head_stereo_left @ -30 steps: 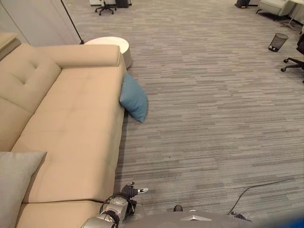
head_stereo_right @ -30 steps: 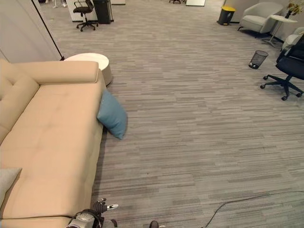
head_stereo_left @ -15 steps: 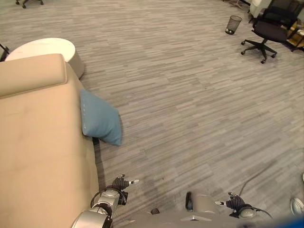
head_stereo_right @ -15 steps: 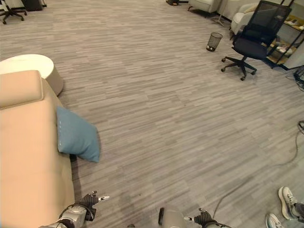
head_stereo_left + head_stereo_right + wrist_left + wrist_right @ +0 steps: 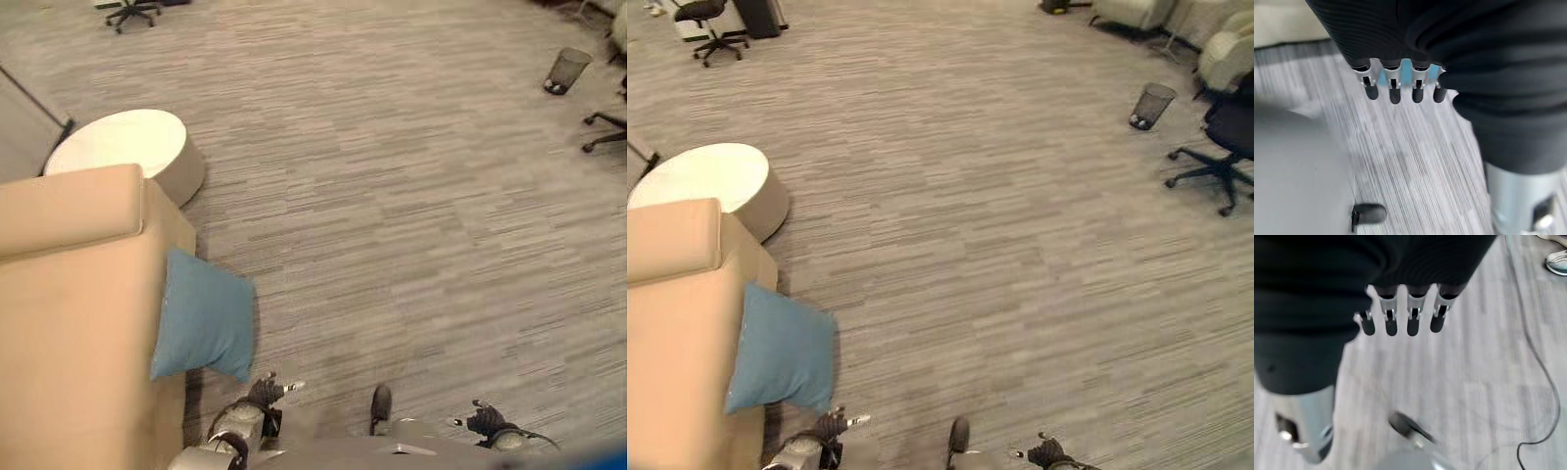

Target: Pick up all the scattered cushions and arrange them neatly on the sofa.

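Note:
A blue cushion (image 5: 203,315) leans on the floor against the front of the beige sofa (image 5: 69,323), near its armrest (image 5: 69,208). My left hand (image 5: 265,394) hangs low just in front of the cushion's near corner, apart from it. Its fingers (image 5: 1395,87) are relaxed and hold nothing, with a strip of the blue cushion (image 5: 1385,77) showing past them. My right hand (image 5: 487,421) hangs low over bare carpet to the right, its fingers (image 5: 1411,316) relaxed and empty.
A round white low table (image 5: 122,149) stands past the sofa's end. A wire waste bin (image 5: 565,70) and office chairs (image 5: 1220,147) stand far right, another chair (image 5: 703,16) far left. A person's shoe (image 5: 1557,262) and a floor cable (image 5: 1542,382) lie near my right side.
The camera has swung, so the whole scene has shifted. The cushion now sits nearer, right by my left hand. Both hands still hang low and empty.

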Motion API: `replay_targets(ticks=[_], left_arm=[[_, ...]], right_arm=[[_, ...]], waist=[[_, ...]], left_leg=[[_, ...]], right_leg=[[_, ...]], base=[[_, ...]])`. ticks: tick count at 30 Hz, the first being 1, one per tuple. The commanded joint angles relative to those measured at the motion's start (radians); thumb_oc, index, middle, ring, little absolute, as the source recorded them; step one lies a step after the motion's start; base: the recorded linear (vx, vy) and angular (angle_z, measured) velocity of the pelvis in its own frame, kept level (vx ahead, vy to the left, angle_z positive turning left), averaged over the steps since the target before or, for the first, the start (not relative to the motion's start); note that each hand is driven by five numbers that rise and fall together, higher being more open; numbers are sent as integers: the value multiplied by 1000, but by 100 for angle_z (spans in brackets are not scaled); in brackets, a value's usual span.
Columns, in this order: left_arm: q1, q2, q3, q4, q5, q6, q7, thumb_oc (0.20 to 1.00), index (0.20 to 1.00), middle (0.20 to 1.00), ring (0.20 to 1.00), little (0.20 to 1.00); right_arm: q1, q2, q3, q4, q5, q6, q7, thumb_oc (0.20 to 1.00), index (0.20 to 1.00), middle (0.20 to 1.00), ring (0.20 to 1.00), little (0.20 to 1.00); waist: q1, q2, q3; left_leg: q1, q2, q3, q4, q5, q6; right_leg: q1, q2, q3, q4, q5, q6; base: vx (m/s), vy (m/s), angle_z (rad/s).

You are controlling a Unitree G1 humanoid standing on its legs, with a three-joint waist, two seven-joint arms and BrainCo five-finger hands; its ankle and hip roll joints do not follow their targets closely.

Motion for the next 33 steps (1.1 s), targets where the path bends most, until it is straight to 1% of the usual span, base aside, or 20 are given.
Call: replay_targets(ticks=[1,3,6,7,10,12,15,16,17,20,21,23,24,25,26,27,29,30,32,33], left_arm=[[52,-25,-70,15,-7,3,-3,1000,1000,1000,1000,1000],[49,-30,-79,14,5,8,0,1000,1000,1000,1000,1000],[49,-31,-95,11,9,13,-1,1000,1000,1000,1000,1000],[55,-33,-93,14,7,13,-2,1000,1000,1000,1000,1000],[77,-32,-78,38,5,15,-1,1000,1000,1000,1000,1000],[84,-29,-71,45,6,16,1,1000,1000,1000,1000,1000],[85,-22,-51,49,7,17,1,1000,1000,1000,1000,1000],[91,-11,-51,47,3,16,0,1000,1000,1000,1000,1000],[75,5,-51,43,3,16,2,1000,1000,1000,1000,1000],[75,29,-61,51,7,13,7,1000,1000,1000,1000,1000],[68,32,-63,53,7,13,6,1000,1000,1000,1000,1000],[59,32,-65,54,7,11,4,1000,1000,1000,1000,1000],[56,33,-70,54,8,10,2,1000,1000,1000,1000,1000],[47,33,-78,53,8,3,0,1000,1000,1000,1000,1000],[47,33,-78,53,8,3,0,1000,1000,1000,1000,1000],[37,33,-74,48,6,1,3,1000,1000,1000,1000,1000],[40,30,-60,46,9,1,2,1000,1000,1000,1000,1000],[40,30,-60,46,9,1,2,1000,1000,1000,1000,1000],[39,26,-55,41,10,2,2,1000,1000,1000,1000,1000],[43,24,-51,39,9,1,0,1000,1000,1000,1000,1000]], right_arm=[[21,-65,-12,30,-14,-32,-26,1000,1000,1000,1000,1000],[26,-54,-16,34,-15,-30,-28,1000,1000,1000,1000,1000],[43,-55,-24,45,-11,-24,-29,1000,1000,1000,1000,1000],[44,-47,-26,50,-9,-21,-26,1000,1000,1000,1000,1000],[40,-24,-3,57,-22,-22,-23,1000,1000,1000,1000,1000],[40,-17,4,54,-25,-22,-19,1000,1000,1000,1000,1000],[19,-15,22,51,-30,-19,-3,1000,1000,1000,1000,1000],[-30,-65,22,70,-21,7,21,1000,1000,1000,1000,1000],[-42,-52,36,65,-2,3,23,1000,1000,1000,1000,1000],[-52,-53,59,66,4,-4,27,1000,1000,1000,1000,1000],[-55,-55,60,59,4,0,30,1000,1000,1000,1000,1000],[-56,-57,61,49,11,-1,33,1000,1000,1000,1000,1000],[-56,-59,62,41,17,-2,37,1000,1000,1000,1000,1000],[-39,-60,49,24,31,-5,39,1000,1000,1000,1000,1000],[-38,-60,49,24,31,-5,39,1000,1000,1000,1000,1000],[-38,-66,37,20,39,-4,37,1000,1000,1000,1000,1000],[-35,-70,27,20,46,-7,41,1000,1000,1000,1000,1000],[-35,-70,28,20,46,-7,41,1000,1000,1000,1000,1000],[-33,-76,19,26,50,-8,35,1000,1000,1000,1000,1000],[-27,-80,17,25,48,-11,36,1000,1000,1000,1000,1000]], waist=[[20,19,-8],[19,22,-14],[17,35,-20],[18,41,-29],[30,43,-55],[39,43,-67],[58,56,-71],[68,53,-74],[73,63,-61],[56,87,-46],[33,97,-32],[21,100,-25],[10,101,-19],[-15,92,-10],[-16,92,-9],[-12,81,-7],[-2,67,-21],[-4,67,-21],[2,62,-31],[2,53,-34]], left_leg=[[25,-38,54,-330,24,78],[-3,-45,119,-420,33,70],[-44,-29,241,-534,88,48],[-15,-34,257,-568,83,50],[45,-87,205,-647,68,60],[79,-101,204,-669,53,70],[115,-112,190,-693,35,88],[129,-116,179,-702,32,93],[160,-115,143,-720,36,104],[199,-118,79,-755,38,113],[225,-126,22,-783,45,118],[226,-131,-15,-794,34,123],[227,-137,-46,-797,29,128],[224,-157,-135,-801,15,133],[225,-157,-136,-801,14,133],[219,-161,-181,-790,3,128],[201,-152,-223,-766,-3,110],[201,-152,-225,-765,-4,110],[188,-142,-254,-761,-1,94],[170,-133,-264,-744,-3,81]], right_leg=[[45,0,1,13,28,147],[65,15,-8,5,10,152],[100,33,-20,5,-16,157],[104,43,-14,5,-19,160],[129,45,3,5,-18,175],[141,40,9,17,-16,180],[124,19,-5,125,-34,197],[117,8,-16,171,-31,206],[78,-9,-25,294,-14,226],[3,-16,2,388,-3,231],[-57,6,82,365,-4,219],[-105,12,148,303,10,208],[-140,27,206,281,20,205],[-190,68,389,226,59,220],[-189,68,388,226,58,220],[-174,59,399,194,73,220],[-125,38,341,138,61,205],[-124,37,340,138,60,204],[-101,32,294,111,53,198],[-77,28,250,99,42,184]], base=[[189,-60,34],[180,-34,38],[180,18,24],[262,97,36],[234,127,12],[155,120,10],[112,134,16],[141,125,-4],[140,95,-6],[128,53,64],[151,-9,116],[122,-49,131],[141,-127,152],[107,-101,144],[128,-195,204],[74,-148,213],[110,-228,144],[100,-196,83],[73,-189,93],[37,-229,73]])
